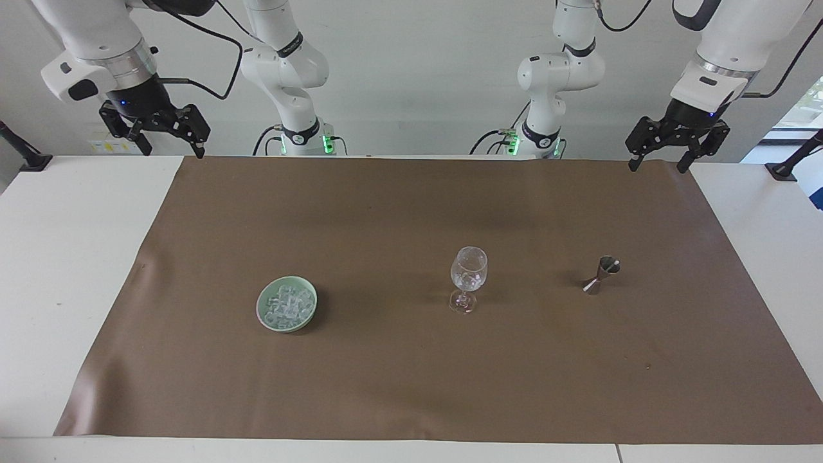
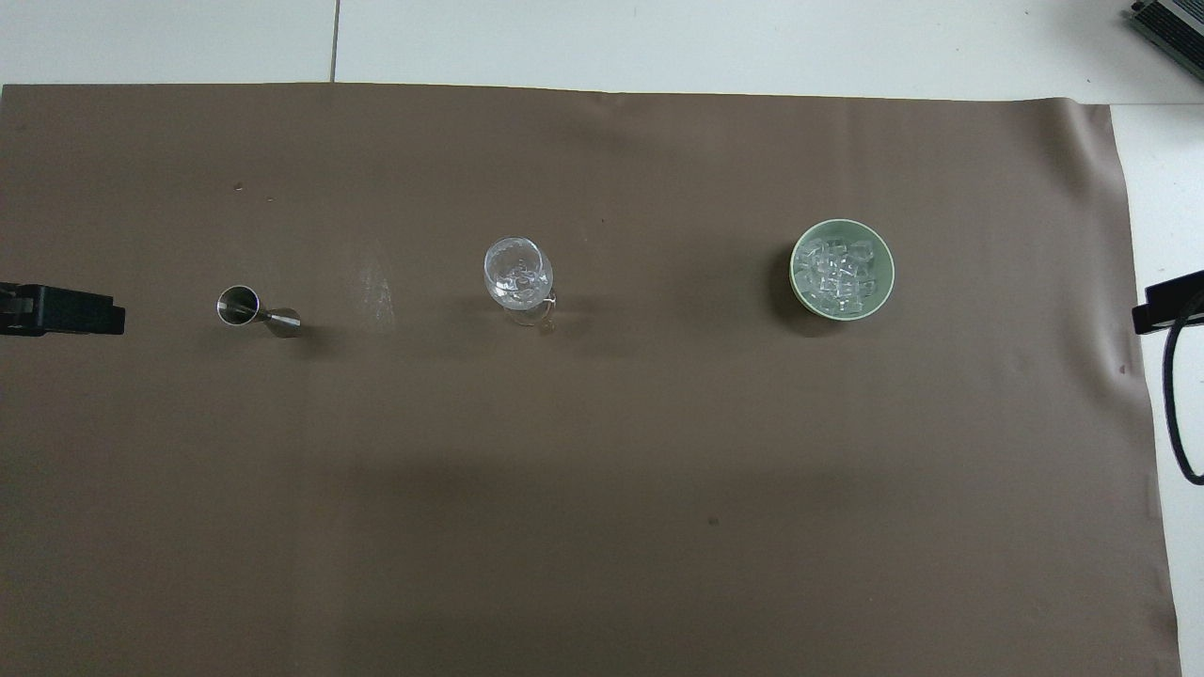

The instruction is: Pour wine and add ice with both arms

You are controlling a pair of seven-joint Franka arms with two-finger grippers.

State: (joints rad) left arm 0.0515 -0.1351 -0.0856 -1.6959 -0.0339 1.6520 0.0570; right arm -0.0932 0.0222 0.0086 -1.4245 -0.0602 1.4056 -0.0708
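Note:
A clear stemmed glass (image 1: 468,276) (image 2: 518,275) stands upright mid-mat. Beside it, toward the left arm's end, stands a small metal jigger (image 1: 601,274) (image 2: 254,310). The ice (image 1: 287,306) (image 2: 840,272) lies heaped in a pale green bowl (image 1: 267,319) (image 2: 798,280) toward the right arm's end. No wine is in view. My left gripper (image 1: 657,166) (image 2: 61,310) hangs open over the middle of the mat's left end, holding nothing. My right gripper (image 1: 173,149) (image 2: 1166,306) hangs open by the middle of the mat's right end, also holding nothing. Both arms wait.
A brown mat (image 1: 398,386) covers most of the white table (image 1: 64,257). Black clamp mounts (image 1: 26,157) (image 1: 787,164) sit at the table's two ends near the robots. A black cable (image 2: 1176,404) loops beside the right gripper.

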